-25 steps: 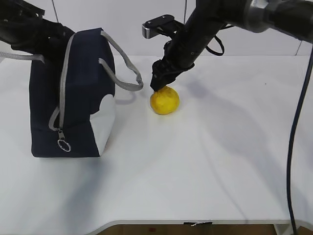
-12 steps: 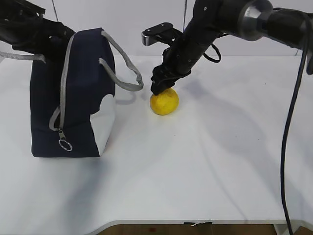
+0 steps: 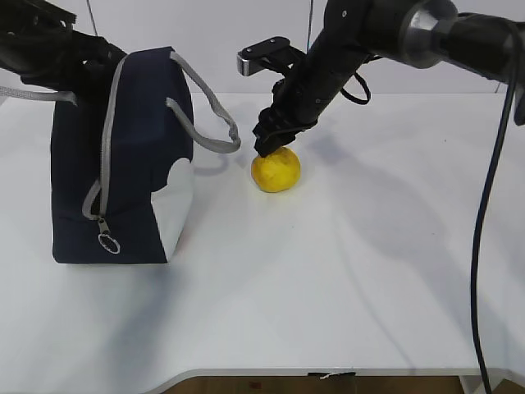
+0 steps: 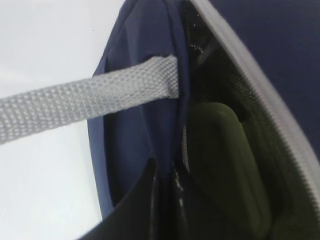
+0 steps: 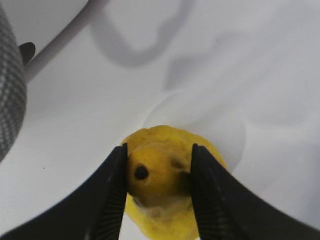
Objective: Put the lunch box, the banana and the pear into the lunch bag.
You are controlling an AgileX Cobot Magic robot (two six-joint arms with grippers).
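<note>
The pear (image 3: pixel 276 169) stands upright on the white table (image 3: pixel 353 271), nearer to the far edge than to the front edge and a little left of the middle. Its narrow neck points up, and this is why the right gripper (image 3: pixel 271 146) comes from above: the neck is the thinnest part and gives the fingers a good place. In the right wrist view the two dark fingers (image 5: pixel 111 195) stand on both sides of the neck and touch its skin, so I judge the gripper is clenched on the pear, though the fruit sits on the table and is not lifted.

Just beside the pear, on its left, stands the lunch bag (image 3: pixel 123 156), upright near the left edge of the table. One grey handle (image 3: pixel 205 123) hangs toward the pear and ends very near it, so I think a straight lift is safer than a move sideways.

The left gripper is behind the top of the bag; in the left wrist view its jaws appear pressed shut on the blue fabric beside the zipper, probably to hold the mouth open. Inside, a dark green rounded shape (image 4: pixel 225 170) lies there, perhaps the lunch box lid.

The right half and the front of the table give much free room for the arm.
</note>
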